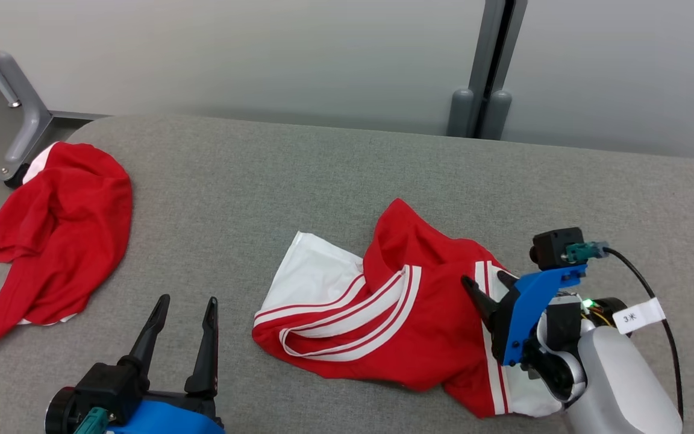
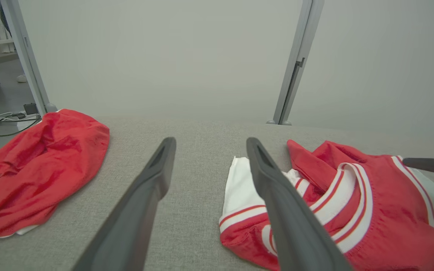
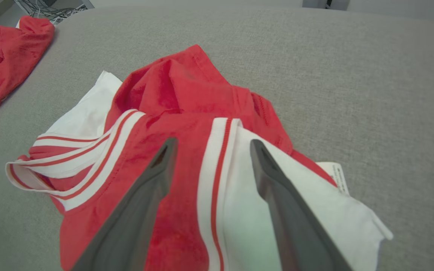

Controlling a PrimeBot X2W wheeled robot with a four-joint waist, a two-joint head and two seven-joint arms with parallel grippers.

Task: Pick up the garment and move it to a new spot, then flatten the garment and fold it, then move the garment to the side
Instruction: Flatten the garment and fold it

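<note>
Far left, a crumpled red cloth [image 1: 58, 235] lies at the edge of the grey worktop [image 1: 250, 175]. Next, lower left, the left gripper [image 1: 187, 299]: jaws open, empty, over bare worktop, well apart from both fabrics. Centre-right lies the garment [image 1: 383, 313], red with white stripes and white panels, bunched, not flat, a white label [image 3: 339, 176] sticking out at its right edge. The right gripper [image 1: 482, 277] sits over the garment's right part, jaws open, a white stripe between them, nothing gripped; cannot tell whether it touches the fabric.
</note>
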